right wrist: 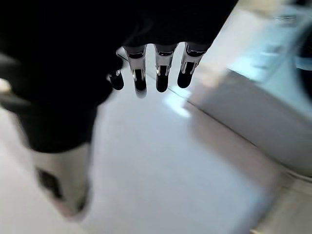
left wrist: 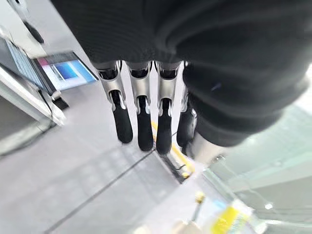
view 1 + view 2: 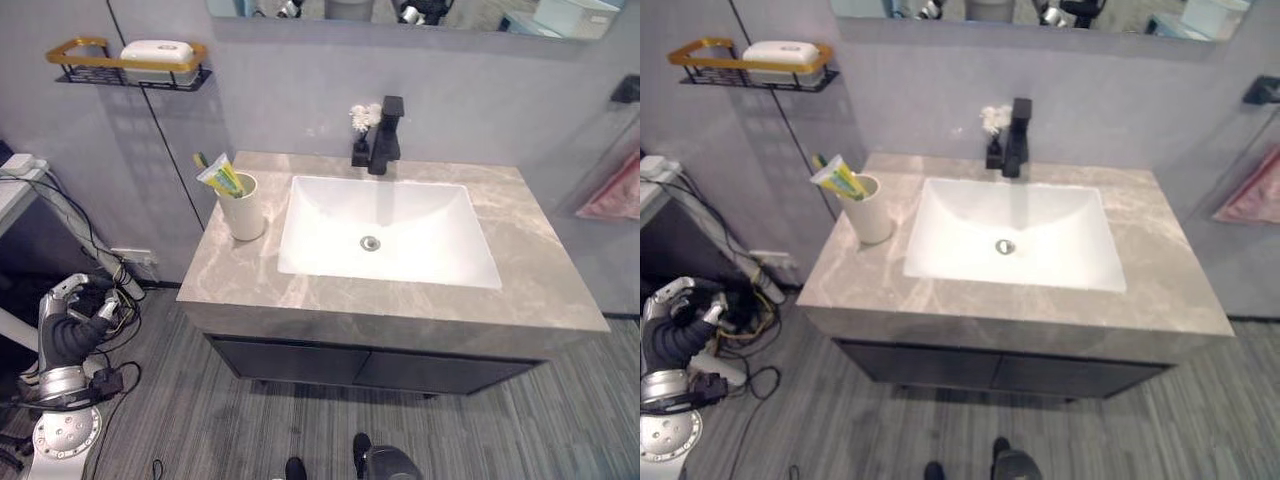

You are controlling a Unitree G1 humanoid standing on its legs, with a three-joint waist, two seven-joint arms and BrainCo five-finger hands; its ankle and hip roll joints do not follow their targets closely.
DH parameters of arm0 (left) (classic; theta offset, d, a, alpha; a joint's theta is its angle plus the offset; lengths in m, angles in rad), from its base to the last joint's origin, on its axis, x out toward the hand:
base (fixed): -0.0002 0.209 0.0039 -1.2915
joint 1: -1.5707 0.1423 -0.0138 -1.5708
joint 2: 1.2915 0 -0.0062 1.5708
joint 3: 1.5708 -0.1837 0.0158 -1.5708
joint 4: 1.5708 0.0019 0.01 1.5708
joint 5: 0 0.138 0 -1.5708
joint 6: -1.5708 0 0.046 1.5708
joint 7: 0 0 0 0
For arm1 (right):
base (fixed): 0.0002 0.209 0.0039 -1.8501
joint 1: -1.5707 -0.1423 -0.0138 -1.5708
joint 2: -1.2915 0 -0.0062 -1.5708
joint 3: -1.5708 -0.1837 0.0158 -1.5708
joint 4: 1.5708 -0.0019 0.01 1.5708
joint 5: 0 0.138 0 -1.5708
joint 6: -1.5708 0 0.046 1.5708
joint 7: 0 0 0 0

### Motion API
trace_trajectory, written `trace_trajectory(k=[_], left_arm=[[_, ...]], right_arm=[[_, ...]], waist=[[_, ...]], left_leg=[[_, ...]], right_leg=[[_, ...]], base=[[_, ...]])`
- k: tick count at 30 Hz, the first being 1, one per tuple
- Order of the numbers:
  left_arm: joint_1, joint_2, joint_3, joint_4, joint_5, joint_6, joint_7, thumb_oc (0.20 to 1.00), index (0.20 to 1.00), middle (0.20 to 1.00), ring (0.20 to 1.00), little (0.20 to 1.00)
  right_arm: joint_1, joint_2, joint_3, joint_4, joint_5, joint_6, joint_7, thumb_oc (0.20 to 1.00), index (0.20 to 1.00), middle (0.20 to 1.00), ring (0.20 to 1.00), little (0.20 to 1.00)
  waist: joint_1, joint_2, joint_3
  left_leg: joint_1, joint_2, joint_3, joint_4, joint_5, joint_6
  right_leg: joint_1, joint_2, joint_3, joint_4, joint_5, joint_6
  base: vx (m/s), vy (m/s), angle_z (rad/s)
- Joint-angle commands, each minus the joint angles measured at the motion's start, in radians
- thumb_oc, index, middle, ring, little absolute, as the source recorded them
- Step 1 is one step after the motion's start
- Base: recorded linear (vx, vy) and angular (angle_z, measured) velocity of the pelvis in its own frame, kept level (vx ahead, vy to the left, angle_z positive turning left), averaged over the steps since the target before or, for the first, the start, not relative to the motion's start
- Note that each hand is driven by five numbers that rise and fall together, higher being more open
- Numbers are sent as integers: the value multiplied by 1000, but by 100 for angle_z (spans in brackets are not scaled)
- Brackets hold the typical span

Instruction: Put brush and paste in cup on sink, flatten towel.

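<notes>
A white cup [image 3: 243, 207] stood on the left rear part of the bench [image 3: 540, 262], just beside the left rim of the white sink [image 3: 388, 229]. In the cup stood the brush [image 3: 203, 161] and the paste [image 3: 220, 177], both leaning toward the wall on the left, their tops well above the rim. The sink basin held nothing but its drain [image 3: 370, 243]. A black tap [image 3: 385, 136] rose behind the basin, with a small white sprig [image 3: 361, 117] just beside it. On the wall to the left hung a wire shelf [image 3: 128, 66] carrying a white soap dish [image 3: 157, 54]. At the far right a pink towel [image 3: 612, 193] hung against the wall, part of it cut off by the view's edge. The left hand [image 3: 68, 322] hung low at the left of the bench, near the floor, its fingers [image 2: 142, 122] half curled and loosely apart, holding nothing. The right hand [image 1: 73, 68] showed in its own wrist view, its fingers [image 1: 162, 70] likewise relaxed and empty before a pale wall.
</notes>
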State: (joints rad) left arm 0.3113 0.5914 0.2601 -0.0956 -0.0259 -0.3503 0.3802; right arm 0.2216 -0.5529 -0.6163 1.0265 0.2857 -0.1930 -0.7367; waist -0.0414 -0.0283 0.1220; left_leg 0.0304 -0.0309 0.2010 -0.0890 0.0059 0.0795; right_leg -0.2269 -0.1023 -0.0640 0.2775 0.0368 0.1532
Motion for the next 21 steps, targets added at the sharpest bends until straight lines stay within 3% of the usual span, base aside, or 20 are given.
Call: trace_trajectory(k=[1,5,7,8,9,11,15,16,21], left_arm=[[-38,43,25,-72,-63,-59,-29,200,200,200,200,200],[-84,47,-9,-81,-103,-47,-96,200,200,200,200,200],[-109,54,-50,-79,-135,-43,-154,200,200,200,200,200],[-126,52,-83,-85,-165,-33,-221,200,200,200,200,200],[-126,54,-81,-85,-166,-33,-221,200,200,200,200,200],[-144,55,-106,-75,-183,-30,-267,200,200,200,200,200],[-143,36,-130,-76,-204,-19,-296,200,200,200,200,200],[-130,38,-131,-91,-261,-14,-319,200,200,200,200,200],[-140,31,-143,-78,-320,-7,-315,200,200,200,200,200]], right_arm=[[-90,-55,72,99,82,8,170,1000,1000,1000,1000,1000],[-142,-20,203,332,155,86,360,1000,1000,1000,1000,1000],[-171,14,289,420,103,139,428,1000,1000,1000,1000,1000],[-201,76,421,465,-32,183,527,1000,1000,1000,1000,1000],[-202,77,422,466,-32,183,527,1000,1000,1000,1000,1000],[-213,147,562,425,-157,180,585,1000,1000,1000,1000,1000],[-216,210,702,328,-278,156,607,1000,1000,1000,1000,1000],[-230,224,768,247,-311,138,610,1000,1000,1000,1000,1000],[-236,226,763,161,-303,123,574,1000,1000,1000,1000,1000]], waist=[[12,6,52],[21,-1,75],[34,2,88],[38,-1,97],[37,0,94],[35,-2,96],[38,-5,73],[39,9,52],[33,37,41]], left_leg=[[92,-33,-41,22,-87,-38],[81,-39,-79,58,-114,-49],[71,-40,-104,82,-132,-55],[66,-45,-137,110,-149,-58],[67,-44,-138,110,-153,-56],[74,-44,-172,124,-171,-64],[98,-42,-205,100,-175,-72],[105,-30,-228,79,-165,-80],[96,-7,-253,60,-147,-98]], right_leg=[[-52,-42,6,-22,120,28],[-73,-67,46,-179,185,41],[-86,-86,70,-242,219,47],[-90,-99,111,-272,256,54],[-88,-98,110,-274,251,56],[-88,-99,138,-260,252,58],[-62,-101,120,-274,269,60],[-60,-92,99,-264,268,56],[-61,-84,73,-263,230,42]], base=[[24,-32,-1],[54,-52,14],[80,-119,44],[95,-113,43],[130,-116,52],[141,-96,50],[153,-125,45],[145,-117,72],[102,-109,40]])
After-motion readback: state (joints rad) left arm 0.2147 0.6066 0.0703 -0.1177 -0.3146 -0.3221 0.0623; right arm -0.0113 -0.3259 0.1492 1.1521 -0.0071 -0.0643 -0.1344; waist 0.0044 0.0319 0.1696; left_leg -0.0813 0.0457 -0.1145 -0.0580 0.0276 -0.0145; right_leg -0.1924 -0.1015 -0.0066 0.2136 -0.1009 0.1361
